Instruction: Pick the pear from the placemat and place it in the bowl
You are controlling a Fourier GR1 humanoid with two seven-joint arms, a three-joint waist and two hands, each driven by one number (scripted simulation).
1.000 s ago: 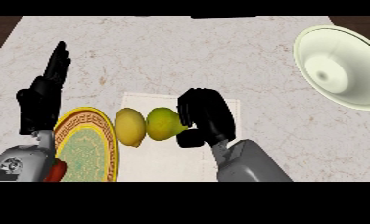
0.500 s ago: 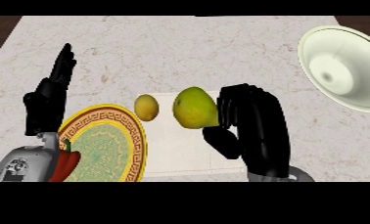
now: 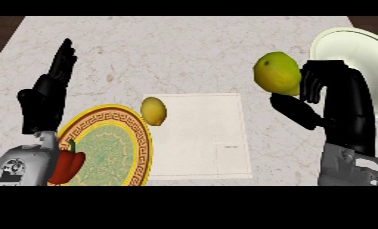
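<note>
My right hand holds the green-yellow pear up in the air, fingers and thumb curled round its right side. The pear hangs over the counter between the white placemat and the white bowl, whose rim shows at the right edge, partly hidden behind the hand. My left hand rests open at the left, fingers pointing up, holding nothing.
A yellow lemon lies at the placemat's left edge. Beside it, at lower left, is a patterned plate with a yellow rim carrying a red pepper. The counter top is pale marble.
My right hand has lifted the pear off the placemat and carried it to the right, toward the bowl. The lemon stays by the mat's left edge. The left hand has kept its pose.
</note>
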